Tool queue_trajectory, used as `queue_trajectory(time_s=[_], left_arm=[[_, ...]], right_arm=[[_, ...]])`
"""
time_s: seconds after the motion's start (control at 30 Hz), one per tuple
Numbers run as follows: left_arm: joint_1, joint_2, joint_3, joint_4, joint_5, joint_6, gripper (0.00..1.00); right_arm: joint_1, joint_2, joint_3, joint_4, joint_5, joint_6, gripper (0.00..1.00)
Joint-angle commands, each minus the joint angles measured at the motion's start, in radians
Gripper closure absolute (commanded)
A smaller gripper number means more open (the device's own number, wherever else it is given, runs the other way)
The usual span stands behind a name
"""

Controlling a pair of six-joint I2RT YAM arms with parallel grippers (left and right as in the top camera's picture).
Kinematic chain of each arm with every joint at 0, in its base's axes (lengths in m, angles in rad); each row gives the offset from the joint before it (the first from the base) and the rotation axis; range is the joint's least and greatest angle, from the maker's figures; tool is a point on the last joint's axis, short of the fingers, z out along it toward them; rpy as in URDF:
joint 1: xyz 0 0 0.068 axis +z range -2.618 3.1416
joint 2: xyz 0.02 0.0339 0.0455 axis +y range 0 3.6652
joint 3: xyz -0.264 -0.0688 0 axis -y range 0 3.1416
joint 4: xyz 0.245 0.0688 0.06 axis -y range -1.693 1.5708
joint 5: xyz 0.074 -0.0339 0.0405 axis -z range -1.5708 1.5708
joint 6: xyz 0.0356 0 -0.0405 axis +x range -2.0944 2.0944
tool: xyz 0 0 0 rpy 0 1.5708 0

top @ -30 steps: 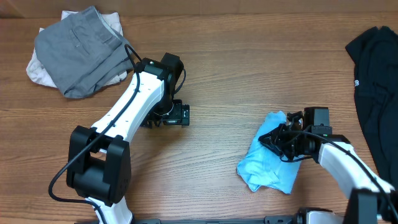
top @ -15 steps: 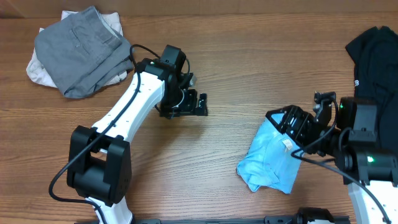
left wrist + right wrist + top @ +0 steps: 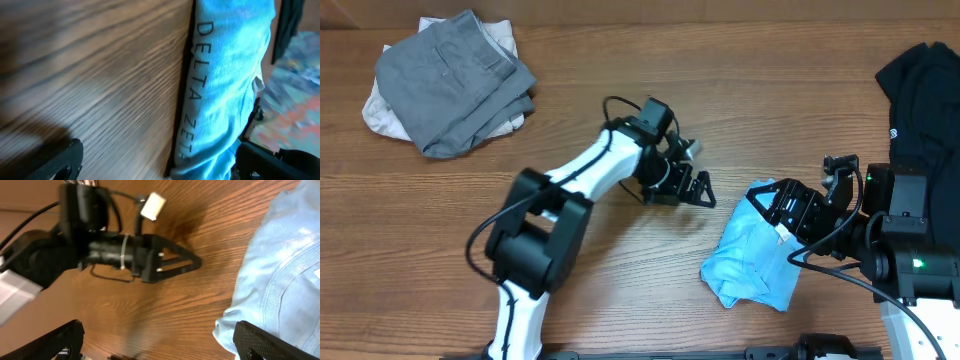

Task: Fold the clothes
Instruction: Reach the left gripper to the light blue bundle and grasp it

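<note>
From the middle of the table (image 3: 720,80), overhead view, here's how it lies. Out at ten o'clock sit the stacked garments (image 3: 450,80), resting on a lower piece (image 3: 378,115) that pokes out on their nine o'clock side. Between two and three o'clock, a spread garment (image 3: 925,120) runs off the table's edge. At four o'clock lies the T-shirt (image 3: 752,262), well apart from both. The left gripper (image 3: 698,188) is just beside the T-shirt at its ten o'clock, and the right gripper (image 3: 782,205) is over its one o'clock corner.
</note>
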Motion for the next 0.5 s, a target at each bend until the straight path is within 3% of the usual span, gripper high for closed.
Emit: queue_trajectory(time_s=[0.0, 0.47], left_arm=[[-0.016, 0.043, -0.001, 0.015, 0.094, 0.01, 0.0], [-0.147, 0.179, -0.001, 0.166, 0.16, -0.035, 0.02]], right_arm=[[-0.002, -0.015, 0.012, -0.004, -0.002, -0.027, 0.0], [-0.002, -0.015, 0.012, -0.014, -0.002, -0.031, 0.0]])
